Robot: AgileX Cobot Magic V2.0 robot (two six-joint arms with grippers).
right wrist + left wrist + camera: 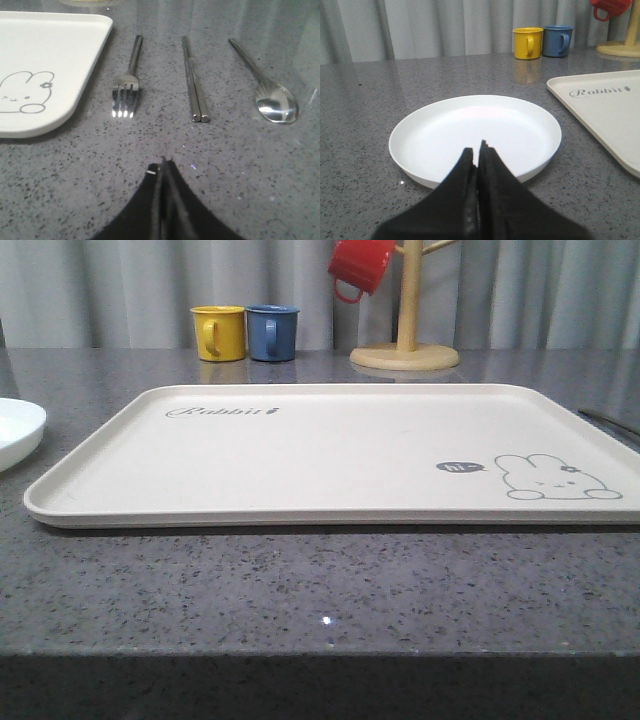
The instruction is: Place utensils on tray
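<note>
The cream tray (330, 455) with its rabbit drawing lies in the middle of the grey table; its corners also show, tray (605, 107) and tray (45, 55). A white round plate (470, 135) rests on the table left of it, its edge showing as plate (15, 430). My left gripper (478, 148) hovers at the plate's near rim, shut and empty. To the right of the tray lie a fork (127, 82), a pair of chopsticks (195, 82) and a spoon (265, 85), side by side. My right gripper (162, 162) is shut, empty, just short of the chopsticks.
A yellow mug (219, 332) and a blue mug (272, 332) stand at the back of the table. A wooden mug tree (405, 340) behind the tray holds a red mug (358, 265). Curtains close off the back. The table's front edge (320, 652) lies near me.
</note>
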